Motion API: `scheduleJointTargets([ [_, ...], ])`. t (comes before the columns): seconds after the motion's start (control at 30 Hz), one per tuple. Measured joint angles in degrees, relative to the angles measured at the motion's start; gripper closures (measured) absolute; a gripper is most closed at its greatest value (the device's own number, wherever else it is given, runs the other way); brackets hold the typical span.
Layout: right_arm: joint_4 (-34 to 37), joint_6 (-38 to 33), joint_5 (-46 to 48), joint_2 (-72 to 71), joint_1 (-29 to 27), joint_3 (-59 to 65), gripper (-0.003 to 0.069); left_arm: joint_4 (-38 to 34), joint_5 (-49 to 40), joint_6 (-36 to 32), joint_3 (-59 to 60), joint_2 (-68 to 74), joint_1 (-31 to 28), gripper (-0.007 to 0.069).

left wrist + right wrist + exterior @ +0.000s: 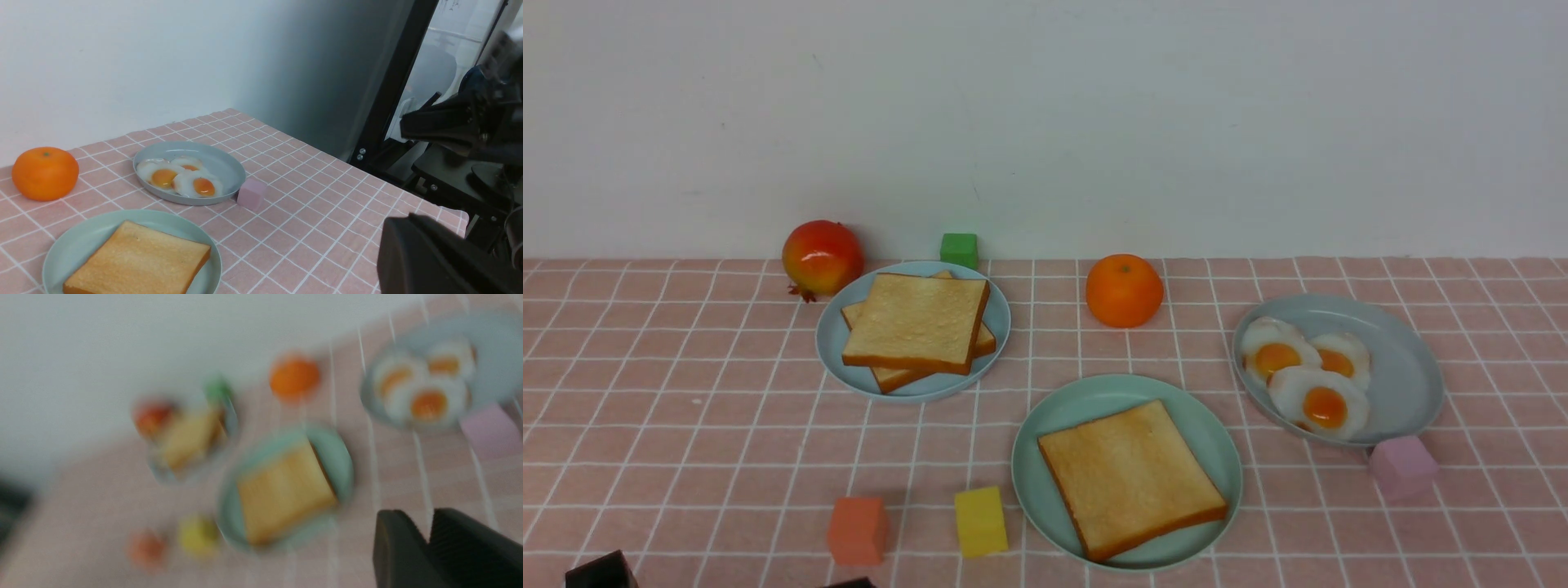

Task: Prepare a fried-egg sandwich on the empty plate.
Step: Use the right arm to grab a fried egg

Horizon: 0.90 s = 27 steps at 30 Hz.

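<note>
Now both sit at the near side — left pincer (425, 257) together; right pincer (423, 524) blurred, gap untellable.

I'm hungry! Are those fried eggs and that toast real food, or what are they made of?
Probably toys. The fried eggs look like glossy moulded plastic or rubber: the whites shine and all three look alike. The toast slice on the mint-green plate looks like matte foam or soft plastic: edges very straight, no crumbs. Can't be certain from looks.
</note>
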State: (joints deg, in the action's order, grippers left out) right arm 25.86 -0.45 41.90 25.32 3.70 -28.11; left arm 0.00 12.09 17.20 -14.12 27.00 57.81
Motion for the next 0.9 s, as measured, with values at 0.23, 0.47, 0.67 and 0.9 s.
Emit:
scheduleJointTargets([
  [0.23, -10.2, -3.93, 12.71, 29.92, 0.01, -19.66, 0.0595, 0.0, 0.03, 0.0, 0.0, 0.0, 0.0, 0.0613],
  [0.47, -11.09, -5.7, 12.95, 52.7, 2.33, -33.87, 0.0613, 0.0, 0.03, 0.0, 0.0, 0.0, 0.0, 0.0613],
  [0.67, -12.51, -5.65, 12.53, 62.25, 2.33, -38.62, 0.0571, 0.0, 0.03, 0.0, 0.0, 0.0, 0.0, 0.0613],
  [0.9, -10.88, -4.34, 12.19, 75.75, -0.47, -47.97, 0.0403, 0.0, 0.03, 0.0, 0.0, 0.0, 0.0, 0.0613],
])
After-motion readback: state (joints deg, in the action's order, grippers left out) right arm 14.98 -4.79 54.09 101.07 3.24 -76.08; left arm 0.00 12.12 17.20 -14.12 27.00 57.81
